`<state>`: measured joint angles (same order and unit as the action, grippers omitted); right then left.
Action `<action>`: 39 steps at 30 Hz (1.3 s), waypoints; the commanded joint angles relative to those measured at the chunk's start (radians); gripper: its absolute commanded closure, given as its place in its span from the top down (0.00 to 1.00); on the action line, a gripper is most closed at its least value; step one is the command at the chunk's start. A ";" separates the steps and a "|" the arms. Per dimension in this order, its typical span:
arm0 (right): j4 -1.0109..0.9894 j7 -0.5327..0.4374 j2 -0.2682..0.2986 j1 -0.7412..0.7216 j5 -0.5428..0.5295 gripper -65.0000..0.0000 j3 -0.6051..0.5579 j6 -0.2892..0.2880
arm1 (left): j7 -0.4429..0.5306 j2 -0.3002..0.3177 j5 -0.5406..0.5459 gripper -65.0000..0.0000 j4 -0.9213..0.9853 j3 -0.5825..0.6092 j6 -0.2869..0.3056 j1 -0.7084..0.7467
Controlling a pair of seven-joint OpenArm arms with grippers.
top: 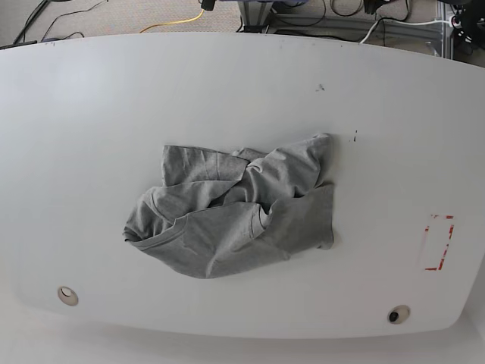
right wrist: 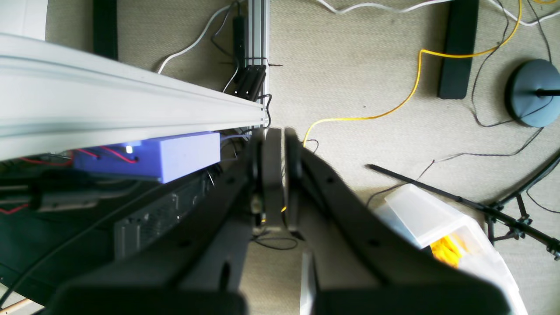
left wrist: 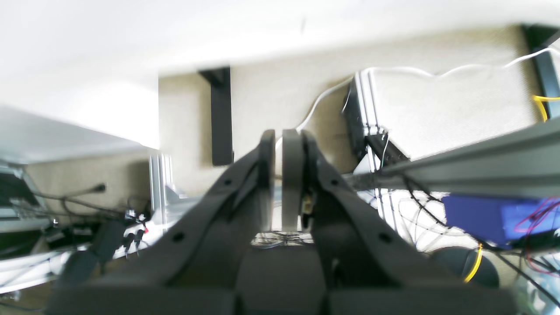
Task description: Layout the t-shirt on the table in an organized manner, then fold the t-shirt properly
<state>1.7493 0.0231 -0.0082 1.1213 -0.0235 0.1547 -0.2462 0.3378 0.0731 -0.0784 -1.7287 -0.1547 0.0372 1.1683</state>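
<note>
Only base cam shows t-shirt [top: 235, 212].

Beige carpet [right wrist: 372, 78] strewn with cables [right wrist: 411, 92].

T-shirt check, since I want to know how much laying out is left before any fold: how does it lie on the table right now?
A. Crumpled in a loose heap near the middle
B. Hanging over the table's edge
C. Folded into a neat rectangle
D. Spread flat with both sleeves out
A: in the base view the t-shirt lies bunched and creased near the middle of the table, well inside its edges, with no end effector on it.
</note>
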 commanded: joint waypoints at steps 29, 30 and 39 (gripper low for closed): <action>0.277 -0.025 -0.054 0.116 -0.025 0.01 0.001 -0.005 | 0.028 0.070 0.006 0.03 -0.205 -0.052 -0.001 0.086; 0.278 -0.025 -0.054 0.112 -0.025 0.01 0.001 -0.006 | 0.028 0.073 0.006 0.03 -0.205 -0.052 -0.001 0.080; 0.289 -0.025 -0.048 0.036 -0.019 0.01 0.001 -0.011 | 0.027 0.073 0.007 0.03 -0.236 -0.052 -0.001 0.022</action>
<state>2.0190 0.0223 -0.0593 1.1561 -0.0410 0.1551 -0.2543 0.3389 0.1448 -0.0780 -1.9472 -0.2028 0.0418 1.1732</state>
